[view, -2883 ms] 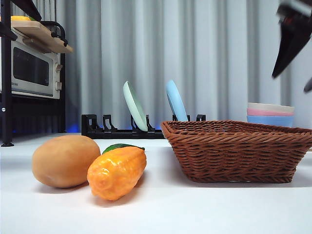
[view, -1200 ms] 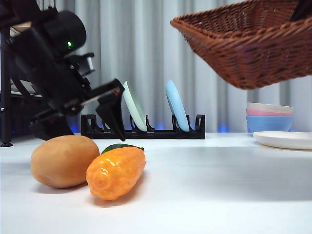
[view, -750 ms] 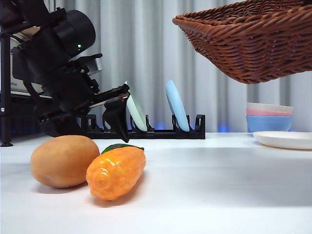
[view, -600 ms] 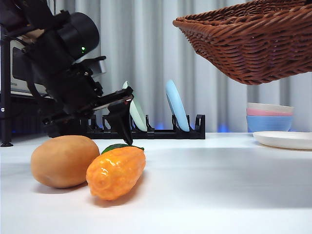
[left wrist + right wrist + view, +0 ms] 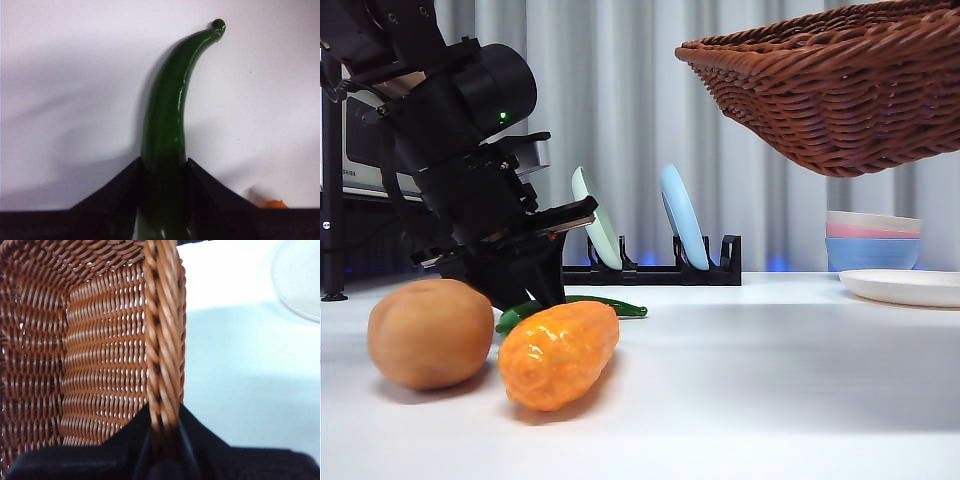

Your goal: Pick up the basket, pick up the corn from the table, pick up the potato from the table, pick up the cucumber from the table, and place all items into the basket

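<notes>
1. In the left wrist view we see the left gripper (image 5: 162, 175) with its jaws closed against both sides of the cucumber (image 5: 167, 115), which lies on the table (image 5: 60, 75).
2. The front view adds the potato (image 5: 430, 333) and the corn (image 5: 558, 353) just in front of that gripper.
3. The right gripper (image 5: 162, 432) pinches the rim of the basket (image 5: 100, 350), which hangs tilted above the table; the part of its inside we see holds nothing.

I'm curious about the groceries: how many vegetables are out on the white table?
3. The smooth tan potato lies leftmost, the bumpy orange corn cob beside it, and the dark green cucumber lies behind them, between the left gripper's jaws. The lifted wicker basket looks empty in the part shown.
</notes>
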`<action>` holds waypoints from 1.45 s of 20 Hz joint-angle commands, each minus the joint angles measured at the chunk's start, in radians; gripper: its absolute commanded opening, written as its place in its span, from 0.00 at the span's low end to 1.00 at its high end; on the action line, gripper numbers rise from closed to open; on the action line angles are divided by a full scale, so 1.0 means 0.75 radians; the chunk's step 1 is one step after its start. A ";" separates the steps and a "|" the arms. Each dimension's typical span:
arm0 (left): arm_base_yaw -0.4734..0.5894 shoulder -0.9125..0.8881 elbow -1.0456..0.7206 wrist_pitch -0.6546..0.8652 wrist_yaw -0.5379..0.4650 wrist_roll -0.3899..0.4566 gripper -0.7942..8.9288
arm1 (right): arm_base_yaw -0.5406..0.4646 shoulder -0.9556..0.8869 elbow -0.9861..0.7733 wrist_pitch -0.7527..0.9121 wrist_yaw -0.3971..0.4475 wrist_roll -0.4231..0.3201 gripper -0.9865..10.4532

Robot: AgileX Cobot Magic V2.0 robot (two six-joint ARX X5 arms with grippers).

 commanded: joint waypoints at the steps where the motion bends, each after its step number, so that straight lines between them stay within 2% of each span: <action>1: -0.001 0.001 0.018 0.021 -0.005 0.060 0.07 | 0.001 -0.008 0.004 0.022 -0.014 0.027 0.08; 4: 0.021 -0.097 0.111 -0.039 -0.010 0.086 0.07 | 0.001 0.005 0.004 0.033 -0.014 0.027 0.08; 8: 0.030 -0.346 0.239 -0.132 -0.005 0.081 0.07 | 0.001 0.093 0.004 0.078 -0.014 0.027 0.08; 11: -0.006 -0.549 0.266 -0.157 0.005 0.000 0.07 | 0.006 0.207 0.004 0.134 -0.019 0.037 0.08; 14: -0.128 -0.657 0.266 -0.176 0.042 -0.070 0.07 | 0.028 0.309 0.004 0.200 -0.025 0.100 0.08; 17: -0.298 -0.622 0.266 -0.200 0.014 -0.071 0.07 | 0.077 0.366 0.004 0.260 -0.025 0.124 0.08; 21: -0.494 -0.477 0.265 -0.159 -0.164 -0.150 0.07 | 0.148 0.371 0.004 0.301 -0.024 0.124 0.08; 23: -0.541 -0.393 0.266 -0.143 -0.212 -0.165 0.07 | 0.167 0.371 0.004 0.303 -0.024 0.125 0.08; 26: -0.568 -0.277 0.265 -0.141 -0.212 -0.165 0.10 | 0.171 0.371 0.004 0.302 -0.024 0.143 0.08; 27: -0.573 -0.251 0.265 -0.142 -0.212 -0.165 0.21 | 0.171 0.371 0.004 0.301 -0.024 0.143 0.08; 28: -0.572 -0.241 0.266 -0.143 -0.212 -0.167 0.37 | 0.171 0.371 0.004 0.300 -0.024 0.143 0.08; 29: -0.572 -0.234 0.266 -0.143 -0.212 -0.167 0.58 | 0.171 0.371 0.004 0.299 -0.024 0.143 0.08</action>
